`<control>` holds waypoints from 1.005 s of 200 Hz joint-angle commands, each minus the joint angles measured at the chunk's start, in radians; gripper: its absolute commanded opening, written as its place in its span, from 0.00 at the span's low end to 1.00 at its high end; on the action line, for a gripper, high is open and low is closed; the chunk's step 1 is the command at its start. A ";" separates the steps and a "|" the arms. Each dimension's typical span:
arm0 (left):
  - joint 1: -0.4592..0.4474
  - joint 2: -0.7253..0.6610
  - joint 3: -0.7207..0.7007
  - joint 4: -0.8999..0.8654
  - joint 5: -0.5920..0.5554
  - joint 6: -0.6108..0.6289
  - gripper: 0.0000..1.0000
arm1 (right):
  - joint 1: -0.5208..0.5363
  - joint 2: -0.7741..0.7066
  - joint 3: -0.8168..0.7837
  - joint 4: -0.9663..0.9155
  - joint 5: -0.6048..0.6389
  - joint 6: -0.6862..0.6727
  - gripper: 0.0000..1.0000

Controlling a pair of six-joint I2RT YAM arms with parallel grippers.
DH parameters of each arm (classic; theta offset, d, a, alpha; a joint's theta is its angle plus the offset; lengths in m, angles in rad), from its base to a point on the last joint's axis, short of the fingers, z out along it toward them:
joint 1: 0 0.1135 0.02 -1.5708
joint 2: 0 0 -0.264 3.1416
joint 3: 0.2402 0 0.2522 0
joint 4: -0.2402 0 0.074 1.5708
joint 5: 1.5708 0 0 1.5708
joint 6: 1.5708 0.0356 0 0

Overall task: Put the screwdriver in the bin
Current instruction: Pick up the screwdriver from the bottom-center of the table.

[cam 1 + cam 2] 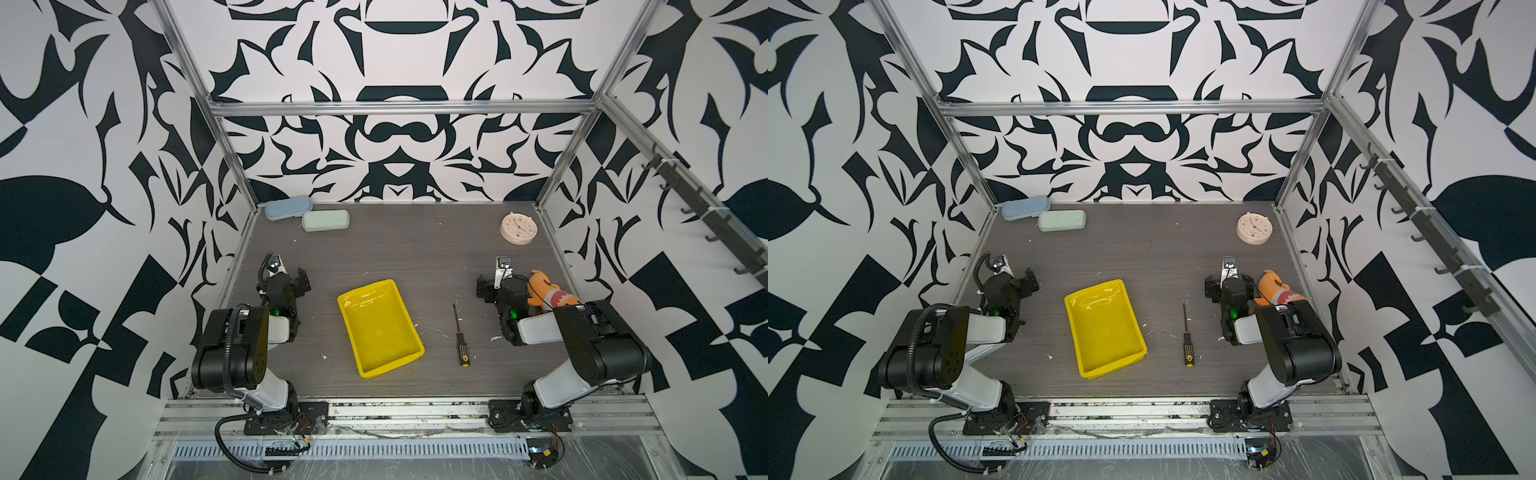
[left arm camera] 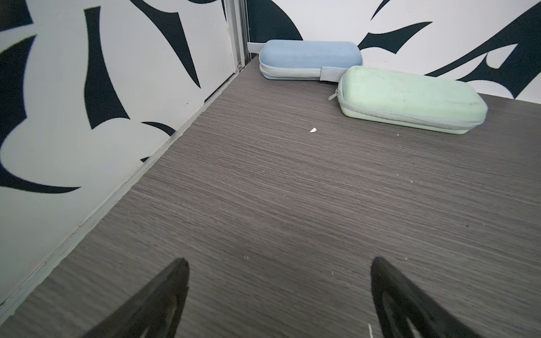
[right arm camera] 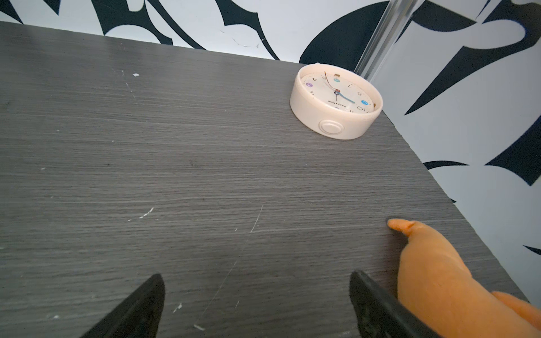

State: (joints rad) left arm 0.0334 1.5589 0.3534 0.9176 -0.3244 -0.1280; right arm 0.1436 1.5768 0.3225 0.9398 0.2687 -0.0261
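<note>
The left gripper (image 1: 300,282) is held on the bin's left side, well apart from it; in the left wrist view its jaws are seen spread, with only bare table (image 1: 415,249) between them. The bin (image 1: 380,332) is set between the two arms, empty, its long axis slightly slanted. On the bin's right side, near it but not touching, the screwdriver (image 1: 459,334) is laid flat. Its long axis is run roughly parallel to the bin's long walls, with the thin shaft pointed toward the level of the bin's far short wall and the yellow-capped handle toward the near one. Farther out from the bin on that same side, the right gripper (image 1: 484,289) is found near the shaft tip, jaws wide apart and nothing between them. The right gripper is judged clearly the nearer, since the screwdriver is placed between it and the bin. A wrist turn is probably not needed for the jaws to be closed across the handle, not along it.
</note>
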 commanded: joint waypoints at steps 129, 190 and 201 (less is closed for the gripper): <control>-0.001 -0.007 0.009 0.013 0.002 -0.009 0.99 | -0.002 -0.026 -0.025 0.077 -0.065 -0.029 1.00; -0.002 -0.007 0.010 0.012 0.004 -0.008 0.99 | -0.002 -0.012 -0.125 0.278 -0.194 -0.064 1.00; -0.001 -0.008 0.009 0.012 0.004 -0.009 0.99 | -0.002 -0.017 -0.117 0.258 -0.190 -0.066 1.00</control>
State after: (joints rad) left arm 0.0334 1.5589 0.3534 0.9154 -0.3241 -0.1276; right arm 0.1436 1.5753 0.2001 1.0969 0.1261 -0.0681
